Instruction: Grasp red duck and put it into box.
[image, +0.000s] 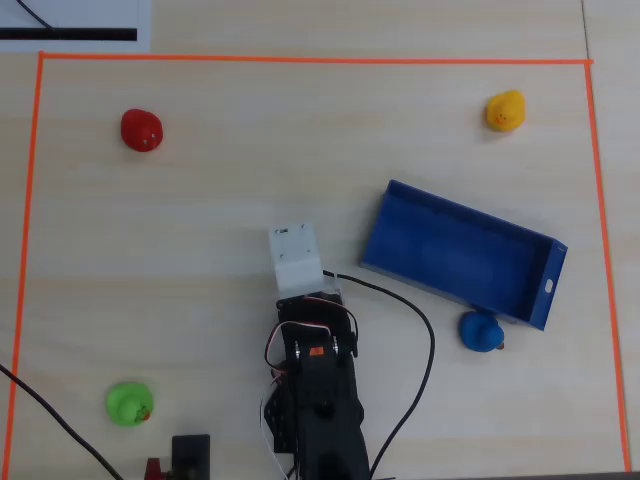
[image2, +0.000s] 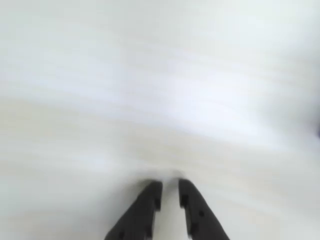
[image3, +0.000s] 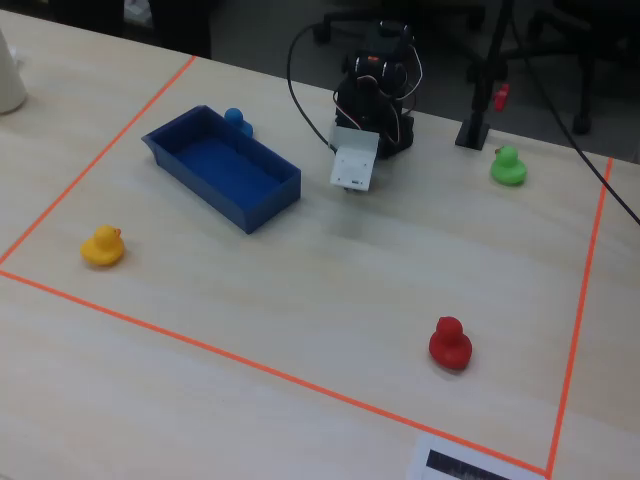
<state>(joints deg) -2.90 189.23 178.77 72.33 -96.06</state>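
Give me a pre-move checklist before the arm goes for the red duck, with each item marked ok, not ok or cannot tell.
1. Small glossy red toy duck stands free, nothing close around it: ok.
2. Shallow blue plastic box is empty: ok.
3. Tool holds nothing, fingers nearly together: ok.
4. Tool open wide enough for the duck: not ok.
5. Bare table between arm and red duck in the overhead view: ok.
6. Red duck visible in the wrist view: not ok, only blurred table.
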